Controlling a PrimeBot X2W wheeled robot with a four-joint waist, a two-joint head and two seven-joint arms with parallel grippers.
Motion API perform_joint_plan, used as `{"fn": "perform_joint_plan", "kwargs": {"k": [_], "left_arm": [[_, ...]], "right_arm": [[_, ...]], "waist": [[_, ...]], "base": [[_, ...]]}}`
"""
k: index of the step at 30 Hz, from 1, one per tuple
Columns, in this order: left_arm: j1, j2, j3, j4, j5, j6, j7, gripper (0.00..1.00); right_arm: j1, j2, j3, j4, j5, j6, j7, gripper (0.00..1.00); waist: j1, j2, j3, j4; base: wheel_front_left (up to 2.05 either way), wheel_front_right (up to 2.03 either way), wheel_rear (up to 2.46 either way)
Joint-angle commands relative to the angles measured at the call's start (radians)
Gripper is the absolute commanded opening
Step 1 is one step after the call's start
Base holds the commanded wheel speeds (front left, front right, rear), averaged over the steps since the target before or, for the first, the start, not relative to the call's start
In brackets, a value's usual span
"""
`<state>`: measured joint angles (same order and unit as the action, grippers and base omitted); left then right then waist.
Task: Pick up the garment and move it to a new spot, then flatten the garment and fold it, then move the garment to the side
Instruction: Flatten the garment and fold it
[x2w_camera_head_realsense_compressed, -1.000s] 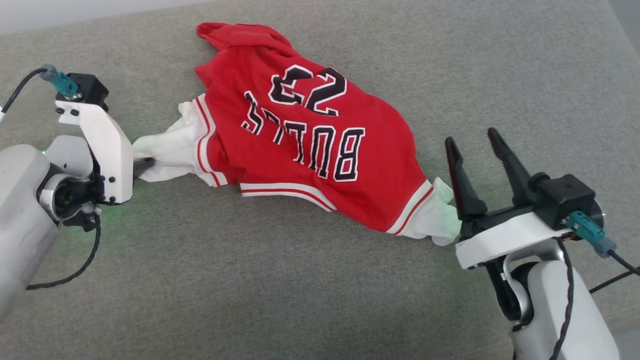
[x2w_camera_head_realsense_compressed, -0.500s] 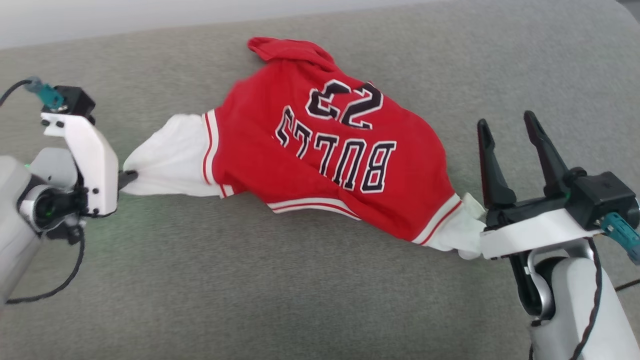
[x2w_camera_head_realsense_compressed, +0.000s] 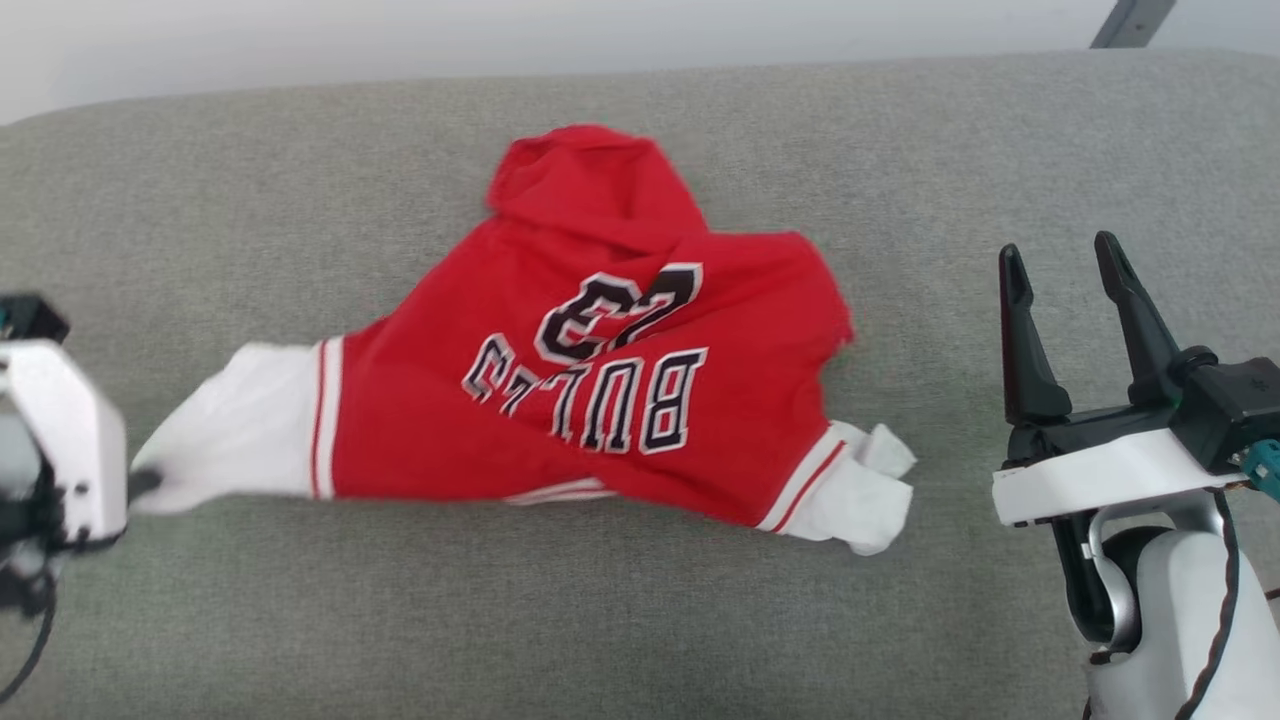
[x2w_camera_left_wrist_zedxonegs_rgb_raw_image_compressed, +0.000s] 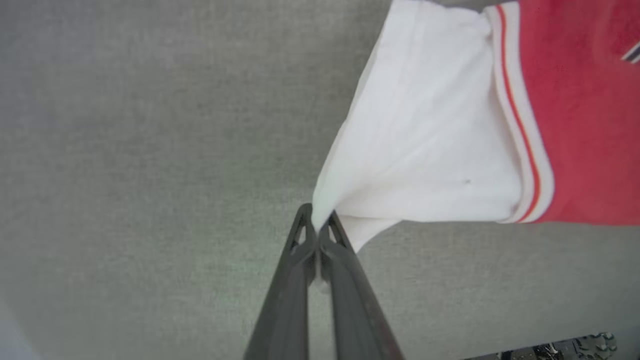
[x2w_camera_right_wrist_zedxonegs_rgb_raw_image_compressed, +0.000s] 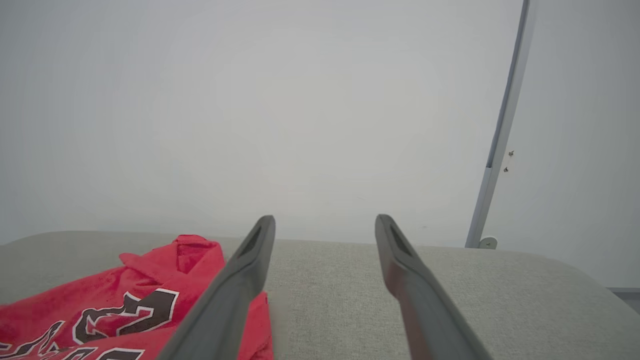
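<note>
Grey woven cushion (x2w_camera_head_realsense_compressed: 400, 620) spreads across the whole work area, with a pale wall (x2w_camera_right_wrist_zedxonegs_rgb_raw_image_compressed: 250, 100) behind its far edge. About the middle of it lies the red shirt (x2w_camera_head_realsense_compressed: 600, 400), crumpled, its lettering upside down to the robot. Its long axis runs left to right, with one white sleeve at each end. The left sleeve (x2w_camera_head_realsense_compressed: 240, 430) is drawn out to a point toward the robot's left. The left gripper (x2w_camera_left_wrist_zedxonegs_rgb_raw_image_compressed: 316, 220) is clamped tight on the very tip of that sleeve, the cloth fanning out from between its two dark fingers. The right sleeve (x2w_camera_head_realsense_compressed: 865, 495) lies bunched and loose on the cushion. The right gripper (x2w_camera_head_realsense_compressed: 1058, 246) has its fingers spread wide and holds nothing. It stands beside the shirt but apart from it, pointing toward the wall rather than down at the cloth. The shirt thus lies wholly to the right of the gripper that holds it, so a pull leftward would likely drag it along its own length. The free sleeve is nearer the right arm, which I judge the one to take it.
</note>
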<state>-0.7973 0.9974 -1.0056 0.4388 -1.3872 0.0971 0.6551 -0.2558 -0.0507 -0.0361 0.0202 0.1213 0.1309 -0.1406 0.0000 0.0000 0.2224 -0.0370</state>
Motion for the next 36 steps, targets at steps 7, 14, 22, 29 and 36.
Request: {"fn": "perform_joint_plan", "kwargs": {"k": [7,14,22,29,36], "left_arm": [[0.122,0.060,0.020,-0.105,-0.066,0.057,-0.060,0.00],[0.171,0.055,0.044,-0.146,-0.048,0.046,-0.199,1.00],[0.225,0.068,0.069,-0.201,-0.022,0.056,-0.361,1.00],[0.308,0.084,0.105,-0.286,0.027,0.055,-0.613,1.00],[0.397,0.078,0.128,-0.349,0.095,0.084,-0.852,1.00]], "right_arm": [[0.020,0.000,0.012,-0.003,0.007,0.000,0.009,1.00],[0.032,0.000,0.044,0.009,0.000,0.000,0.027,1.00],[0.064,0.000,0.103,0.021,-0.009,0.000,0.088,1.00],[0.098,-0.047,0.189,0.015,0.053,0.000,0.202,1.00],[0.128,-0.129,0.272,-0.004,0.161,0.000,0.372,1.00]], "waist": [[0.0000,0.0000,0.005,0.001],[0.0000,0.0000,-0.001,-0.009],[0.0000,0.0000,-0.029,-0.004],[0.0000,0.0000,-0.050,0.010],[0.0000,0.0000,-0.064,0.031]], "base": [[0.00,0.00,0.00],[0.00,0.00,0.00],[0.00,0.00,0.00],[0.00,0.00,0.00],[0.00,0.00,0.00]]}}
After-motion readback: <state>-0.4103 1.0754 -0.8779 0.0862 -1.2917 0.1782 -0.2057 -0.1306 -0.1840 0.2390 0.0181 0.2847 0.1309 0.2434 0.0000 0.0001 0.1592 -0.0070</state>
